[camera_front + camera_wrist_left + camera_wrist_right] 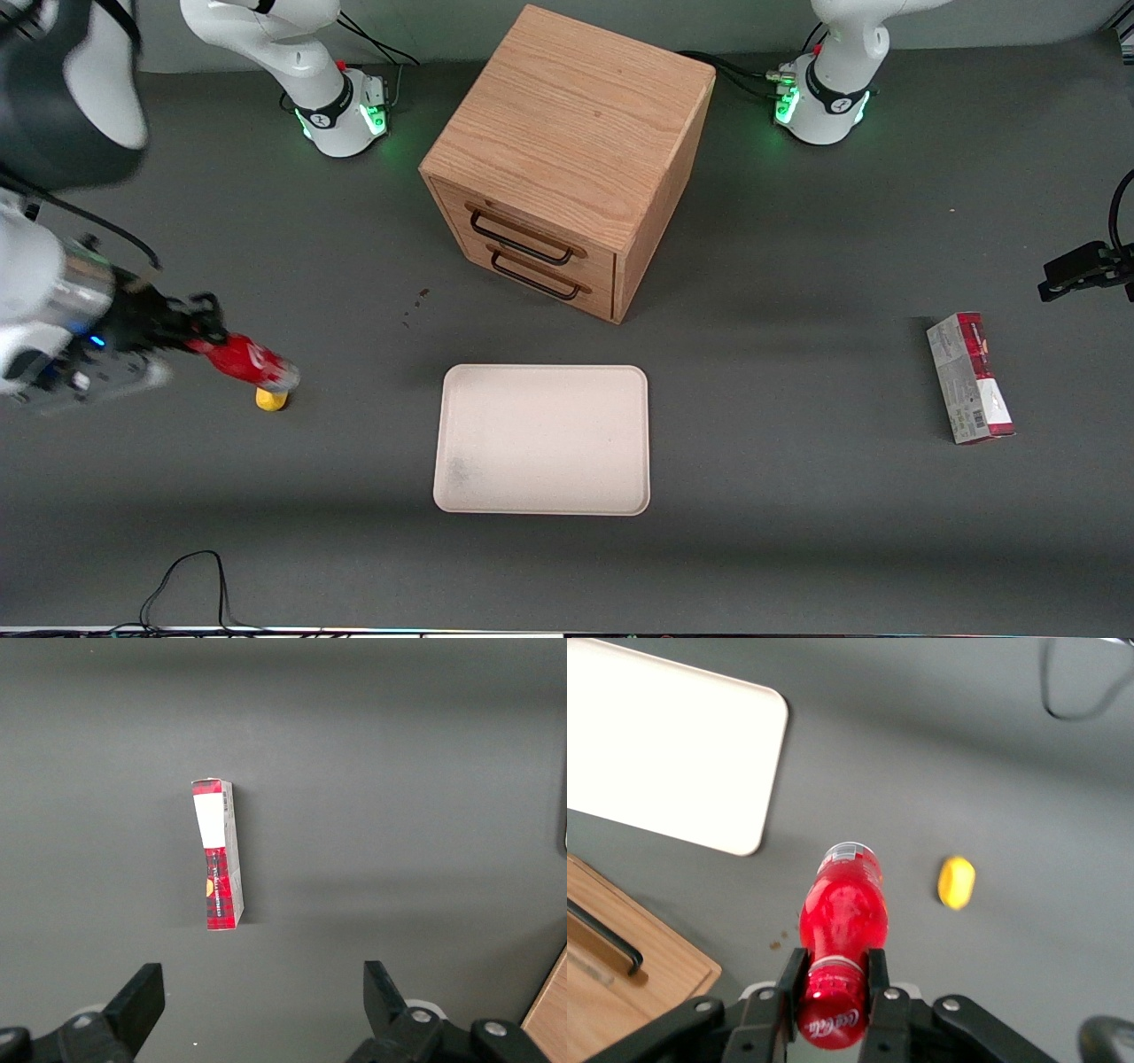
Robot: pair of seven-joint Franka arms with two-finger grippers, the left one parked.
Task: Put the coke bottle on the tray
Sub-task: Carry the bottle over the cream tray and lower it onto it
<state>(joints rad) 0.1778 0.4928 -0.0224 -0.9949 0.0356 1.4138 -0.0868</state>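
Note:
My right gripper [199,332] is shut on the cap end of the small red coke bottle [248,361] and holds it tilted above the table at the working arm's end. In the right wrist view the fingers [789,979] clamp the bottle's neck just below the red cap, and the bottle [842,908] points its clear base down at the table. The cream tray [542,439] lies flat near the middle of the table, in front of the wooden cabinet, and has nothing on it. It also shows in the right wrist view [664,749].
A small yellow object [271,399] lies on the table off to the right of the bottle in the right wrist view [956,881]. A wooden drawer cabinet [567,159] stands farther from the front camera than the tray. A red-and-white carton [970,378] lies toward the parked arm's end.

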